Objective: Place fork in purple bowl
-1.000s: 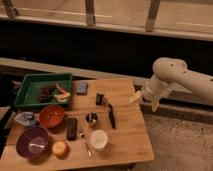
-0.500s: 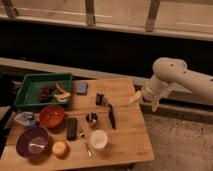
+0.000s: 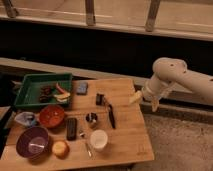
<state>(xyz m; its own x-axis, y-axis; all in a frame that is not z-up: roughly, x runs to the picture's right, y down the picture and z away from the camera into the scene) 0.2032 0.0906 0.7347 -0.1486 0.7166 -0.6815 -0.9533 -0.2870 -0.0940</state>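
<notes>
Honestly, nothing has budged over the last second: the arm hangs in the same spot and everything on the desk point(image 3: 125, 137) sits where it was. My read is that the task hasn't really started and the whole reach is still ahead.

The gripper point(image 3: 145, 102) hovers just off the desk's right edge as the camera sees it, fingers apart, holding nothing.

The purple bowl point(image 3: 22, 149) is about as far from the gripper as the desk allows, down in the near-left corner. It's round, deep and glossy inside, and looks empty.

The white cup point(image 3: 98, 139) sits roughly midway between gripper and bowl, toward the near edge.

The fork point(image 3: 88, 148) lies flat just beside that cup, on the side away from the gripper. It's a thin silvery sliver, well apart from the gripper, and I'd guess tricky to pinch off the wood.
</notes>
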